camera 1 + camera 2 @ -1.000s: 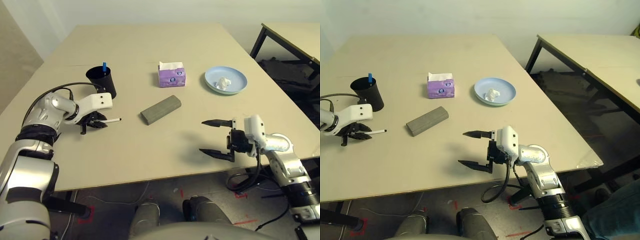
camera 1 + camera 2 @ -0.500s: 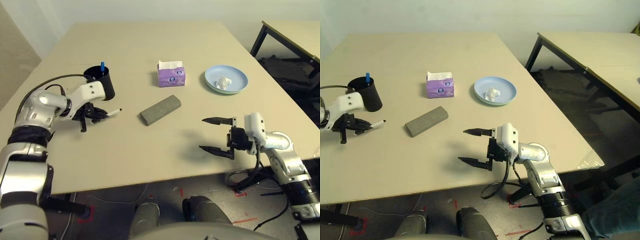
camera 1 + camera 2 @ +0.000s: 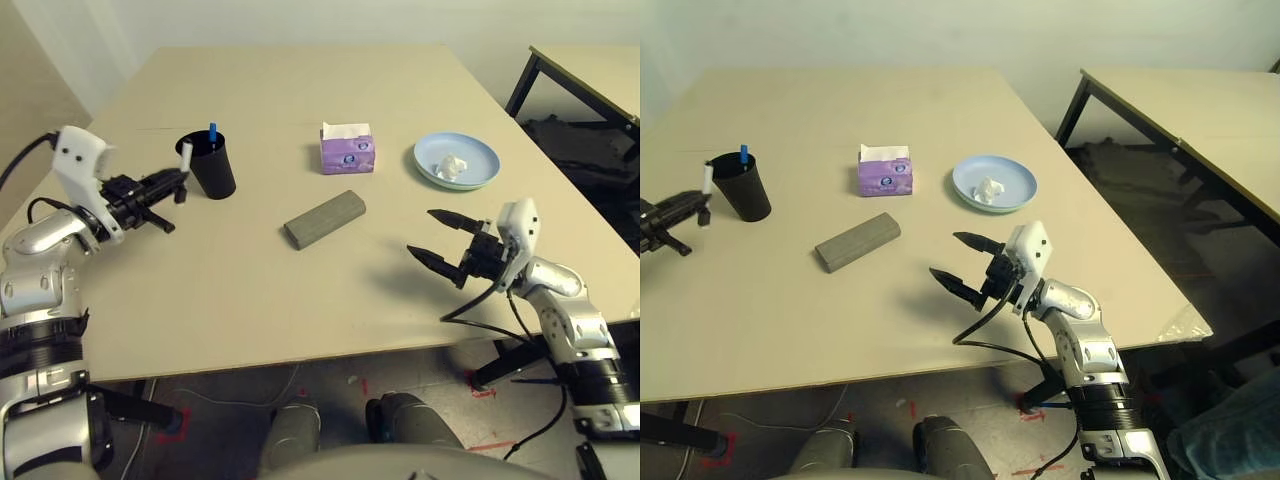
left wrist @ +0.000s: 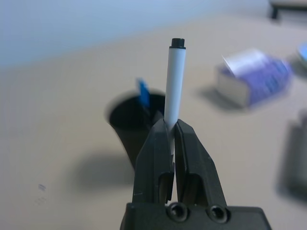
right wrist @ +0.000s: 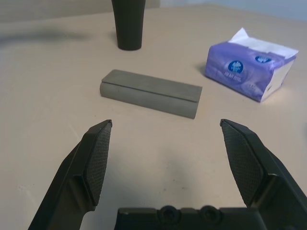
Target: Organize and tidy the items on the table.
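My left gripper (image 4: pixel 171 132): clamped on the white marker (image 4: pixel 173 81), held above the table just beside the black cup (image 3: pixel 211 167), on its left side.
White marker: upright between my fingers, its black tip on top; most of its length stands clear above the fingertips.
My right gripper (image 5: pixel 170 160): fingers spread wide apart, holding nothing, pointing across the table toward the grey case (image 5: pixel 150 92).
Black cup: stands upright toward the left of the table (image 3: pixel 300 80), with the blue-capped pen (image 3: pixel 212 133) sticking up out of it.
Grey case: lies flat and closed near the middle of the table, at a slant, between the cup and my right gripper, touching neither.
Purple tissue box (image 3: pixel 346 149): behind the case, apart from it, a white tissue showing at its top.
Blue plate (image 3: pixel 456 160): to the right of the tissue box, well apart from it.
Crumpled white paper (image 3: pixel 451 166): lies on the blue plate.
Second table (image 3: pixel 585 85): dark-legged, beyond the right edge of my table.
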Available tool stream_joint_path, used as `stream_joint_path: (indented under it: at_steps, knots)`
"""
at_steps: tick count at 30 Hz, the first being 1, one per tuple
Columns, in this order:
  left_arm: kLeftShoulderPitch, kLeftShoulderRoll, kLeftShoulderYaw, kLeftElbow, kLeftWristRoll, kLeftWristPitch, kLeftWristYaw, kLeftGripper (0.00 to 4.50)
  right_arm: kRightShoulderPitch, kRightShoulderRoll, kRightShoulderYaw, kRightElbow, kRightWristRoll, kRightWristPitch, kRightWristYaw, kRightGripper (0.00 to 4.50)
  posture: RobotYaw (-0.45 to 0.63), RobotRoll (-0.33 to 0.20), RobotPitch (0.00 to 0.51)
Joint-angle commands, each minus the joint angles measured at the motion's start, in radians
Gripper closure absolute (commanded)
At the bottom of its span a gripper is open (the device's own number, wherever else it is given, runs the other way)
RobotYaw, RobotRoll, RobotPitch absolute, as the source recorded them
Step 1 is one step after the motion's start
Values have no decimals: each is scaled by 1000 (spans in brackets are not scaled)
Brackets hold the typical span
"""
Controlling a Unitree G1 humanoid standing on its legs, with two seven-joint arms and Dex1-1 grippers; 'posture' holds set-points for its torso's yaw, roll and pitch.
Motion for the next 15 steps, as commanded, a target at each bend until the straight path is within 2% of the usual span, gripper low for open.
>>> stream_joint_path:
  at_steps: [1,3,5,9,15]
  knots:
    - [-53,-15,-7,42,5,-58,59,4489,1,-6,1,8,-12,3,3,0,45,0,46]
    - [-103,-26,-29,89,23,-97,90,4489,9,-10,6,2,-17,-2,10,0,37,0,47]
    - [-206,-47,-61,196,59,-160,138,4489,19,-12,8,-8,-20,-3,13,0,28,0,49]
    - [-343,-63,-112,391,113,-264,184,4489,33,-15,6,-27,-20,-1,8,0,8,0,52]
    - [-491,-78,-165,663,170,-424,232,4489,59,-22,-3,-58,-16,3,-1,0,-17,0,62]
